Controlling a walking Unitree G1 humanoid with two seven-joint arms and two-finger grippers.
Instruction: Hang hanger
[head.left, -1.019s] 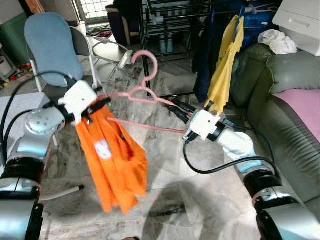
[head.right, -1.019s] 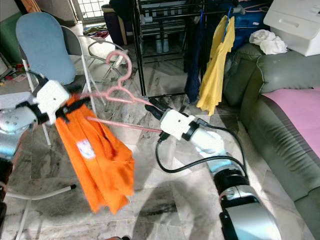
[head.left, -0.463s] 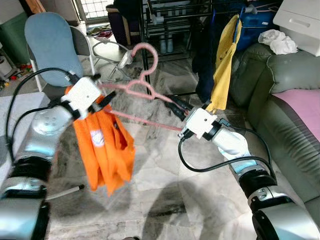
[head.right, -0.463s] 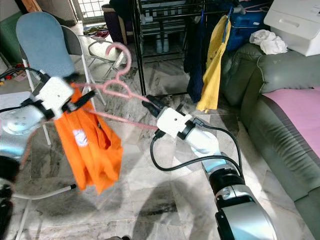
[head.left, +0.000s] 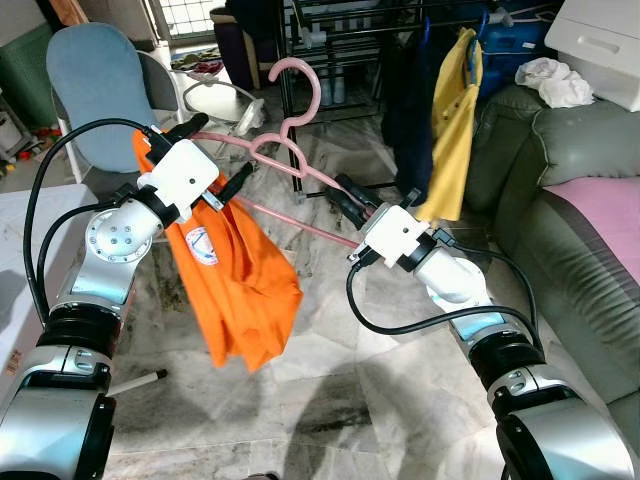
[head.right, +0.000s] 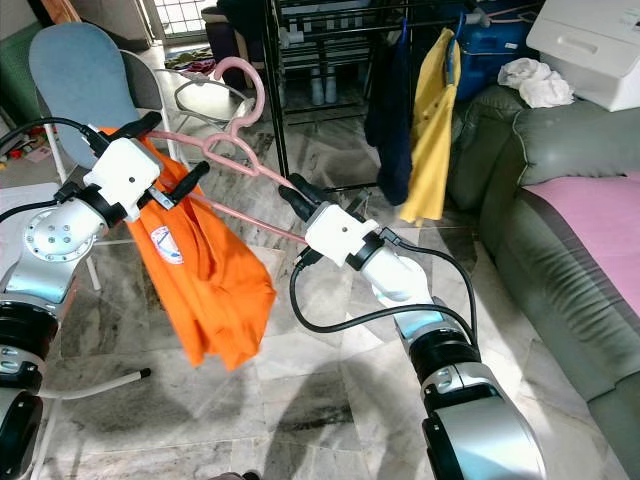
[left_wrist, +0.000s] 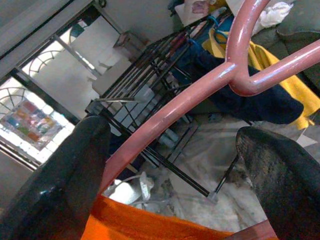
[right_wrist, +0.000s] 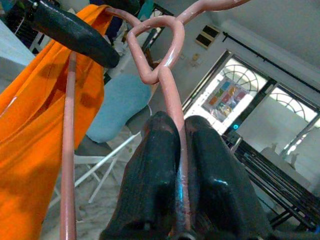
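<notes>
A pink hanger (head.left: 300, 168) is held in the air in front of me, its hook (head.left: 310, 88) pointing up toward the black drying rack (head.left: 288, 40). An orange shirt (head.left: 235, 280) hangs from the hanger's left end. My right gripper (head.left: 345, 192) is shut on the hanger's right arm; the right wrist view has both fingers pressed on the pink rod (right_wrist: 172, 100). My left gripper (head.left: 212, 155) is at the left shoulder, above the shirt. Its fingers stand wide apart, with the rod (left_wrist: 200, 92) passing between them close to one finger.
A yellow shirt (head.left: 450, 130) and a dark blue garment (head.left: 405, 90) hang on the rack. A blue chair (head.left: 95, 80) stands behind my left arm. At the right is a green sofa (head.left: 590, 170) with a white box (head.left: 600, 40). Marble floor lies below.
Both arms have raised the hanger and carried it toward the rack; its hook is now higher. The orange shirt has swung beneath my left gripper.
</notes>
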